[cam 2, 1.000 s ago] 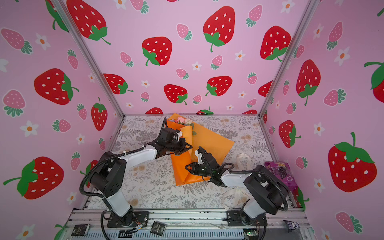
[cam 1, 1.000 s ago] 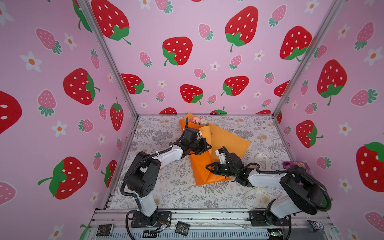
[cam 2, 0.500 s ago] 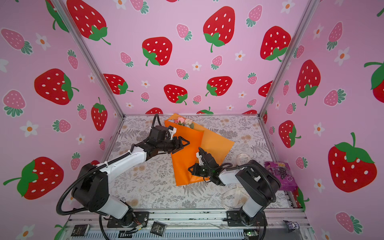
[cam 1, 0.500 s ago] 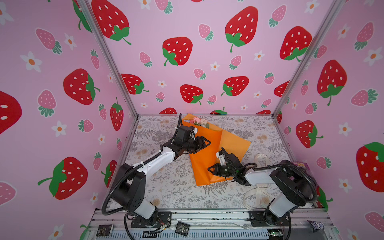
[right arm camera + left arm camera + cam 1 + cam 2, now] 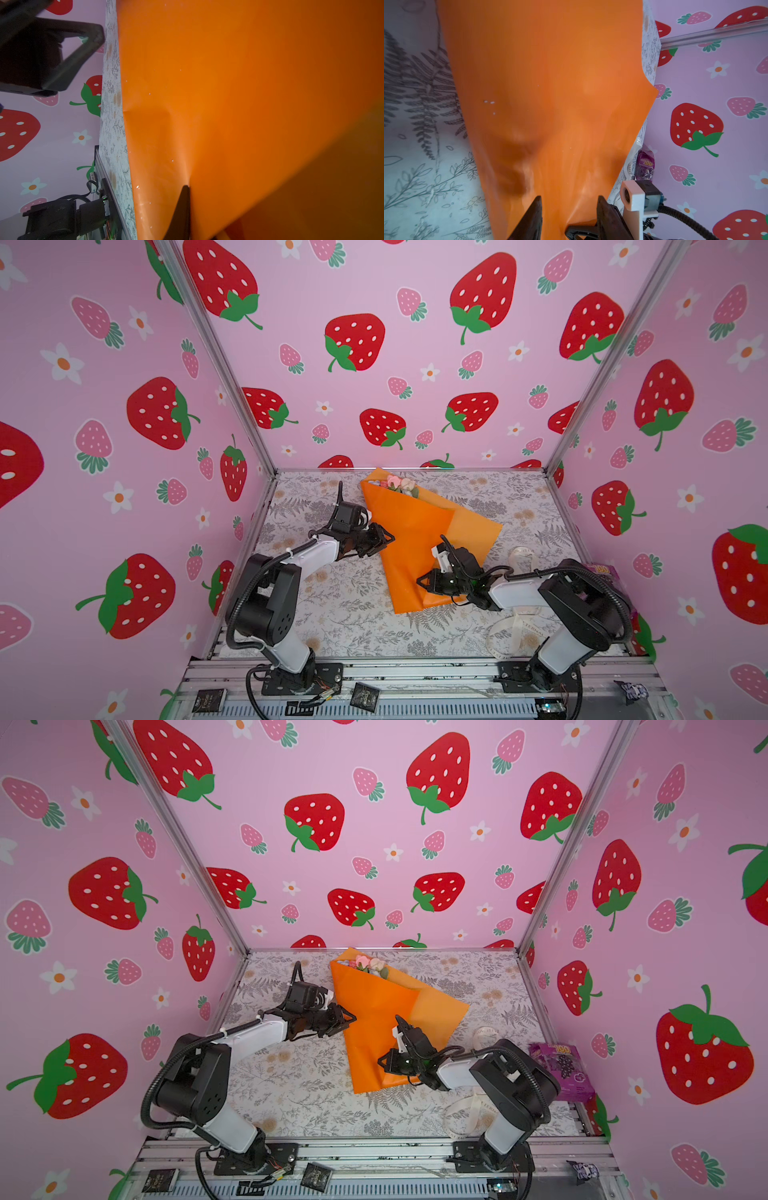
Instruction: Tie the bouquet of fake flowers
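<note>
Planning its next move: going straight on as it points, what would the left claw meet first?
The orange paper wrap, right ahead of the left claw in its wrist view; contact depth is unclear.

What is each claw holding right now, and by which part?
Right claw pinches the bouquet's orange paper at its lower flap. Left claw stands open at the paper's edge, gripping nothing.
</note>
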Controlling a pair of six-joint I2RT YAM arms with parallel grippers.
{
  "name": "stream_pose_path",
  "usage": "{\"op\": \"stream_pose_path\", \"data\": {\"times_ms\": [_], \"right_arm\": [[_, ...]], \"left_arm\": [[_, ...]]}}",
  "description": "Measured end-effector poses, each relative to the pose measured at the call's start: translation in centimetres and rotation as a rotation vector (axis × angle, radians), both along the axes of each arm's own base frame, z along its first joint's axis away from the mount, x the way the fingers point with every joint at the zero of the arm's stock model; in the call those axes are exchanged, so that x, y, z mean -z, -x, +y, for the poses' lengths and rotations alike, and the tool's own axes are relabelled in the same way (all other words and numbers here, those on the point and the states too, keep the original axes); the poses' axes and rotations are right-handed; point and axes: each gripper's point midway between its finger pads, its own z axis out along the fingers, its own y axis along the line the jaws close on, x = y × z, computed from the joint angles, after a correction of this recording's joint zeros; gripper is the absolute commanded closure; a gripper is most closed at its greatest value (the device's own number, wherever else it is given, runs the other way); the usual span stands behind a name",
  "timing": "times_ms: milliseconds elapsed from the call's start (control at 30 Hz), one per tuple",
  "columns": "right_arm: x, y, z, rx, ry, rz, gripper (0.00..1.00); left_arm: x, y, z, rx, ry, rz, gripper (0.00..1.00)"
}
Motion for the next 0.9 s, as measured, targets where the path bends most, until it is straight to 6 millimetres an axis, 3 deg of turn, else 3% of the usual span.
{"op": "stream_pose_path", "data": {"times_ms": [467,533,700,833,900], "right_arm": [[0.0,-0.2,-0.2,-0.004,0.029,0.003,0.82],[-0.5,-0.3,-0.3,0.001,0.024,-0.003,0.76],[-2.9,-0.8,-0.9,0.038,0.017,-0.049,0.71],[-6.7,-1.5,-1.4,0.077,-0.027,-0.141,0.73],[-8.4,-1.6,-0.7,0.059,-0.051,-0.18,0.77]], "left_arm": [[3.2,-0.7,-0.2,-0.018,-0.001,0.032,0.58],[3.8,-0.4,-0.1,-0.018,-0.005,0.044,0.57],[4.4,-0.4,-0.2,-0.014,-0.002,0.048,0.57],[4.2,-0.5,-0.5,-0.002,0.011,0.039,0.56],[4.0,-0.5,-0.6,0.005,0.018,0.031,0.56]]}}
